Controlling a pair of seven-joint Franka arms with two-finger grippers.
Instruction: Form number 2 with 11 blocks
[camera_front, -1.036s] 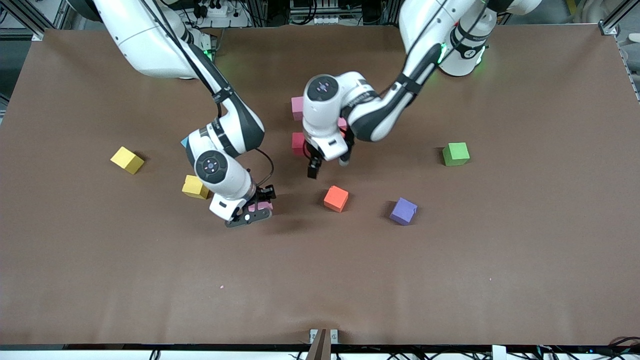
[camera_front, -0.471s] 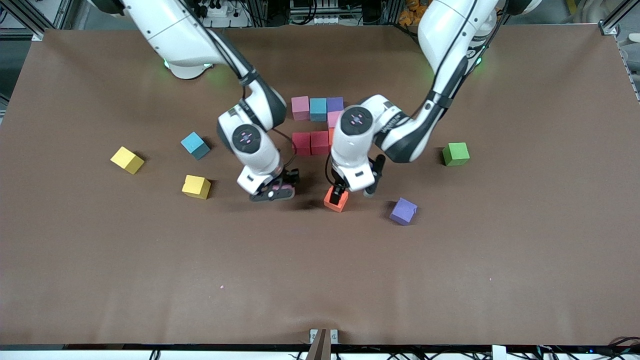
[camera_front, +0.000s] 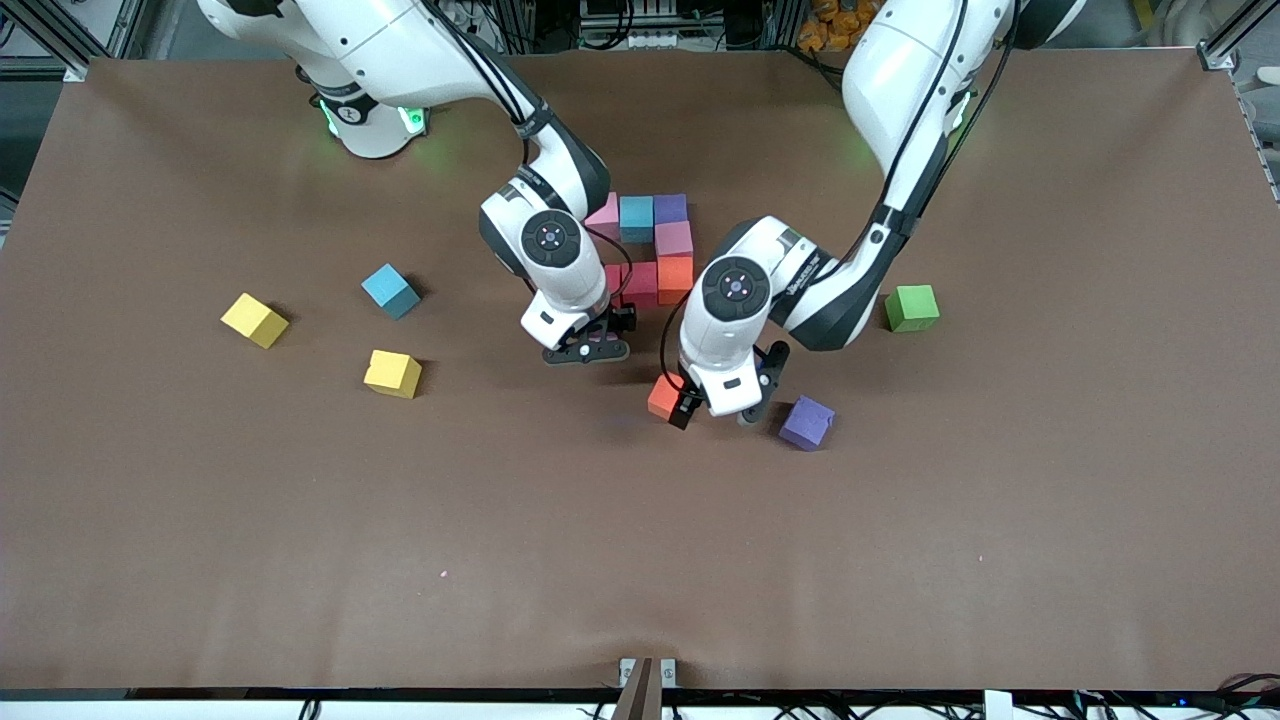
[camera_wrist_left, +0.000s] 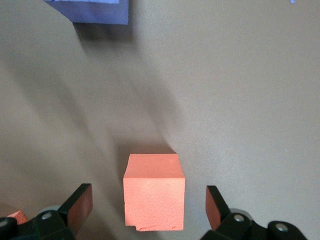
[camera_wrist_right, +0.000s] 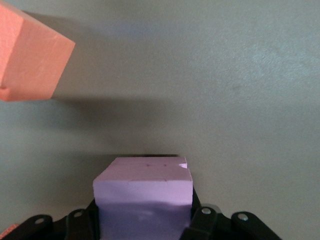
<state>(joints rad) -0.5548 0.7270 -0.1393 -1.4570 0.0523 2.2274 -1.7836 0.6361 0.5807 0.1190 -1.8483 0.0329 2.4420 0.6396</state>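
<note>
So the partly built number 2 (camera_front: 648, 247) sits mid-table near the robots' bases: a pink foam cube (camera_front: 603, 213), a blue foam cube (camera_front: 636, 217) and a purple foam cube (camera_front: 670, 209) in its top row, a second pink cube (camera_front: 674, 238) under the purple one, then an orange foam cube (camera_front: 675, 271) and two red foam cubes (camera_front: 640, 281) in the next row.

The right gripper (camera_front: 588, 350) hangs just off that red row on the camera side, clamped on a pale pink foam cube (camera_wrist_right: 143, 192) that fills the space between its fingers.

The left gripper (camera_front: 715, 412) is still well above a loose orange foam cube (camera_wrist_left: 154, 191) nearer the camera than the digit, fingers (camera_wrist_left: 80, 208) spread wide, not touching.

A loose purple foam cube (camera_front: 806, 422) lies just beside that orange one, toward the left arm's end. A green foam cube (camera_front: 911, 307) sits further that way.

Toward the right arm's end of the brown table (camera_front: 640, 560): a teal-blue foam cube (camera_front: 389, 290) and two yellow foam cubes (camera_front: 254, 320) (camera_front: 392, 373).
</note>
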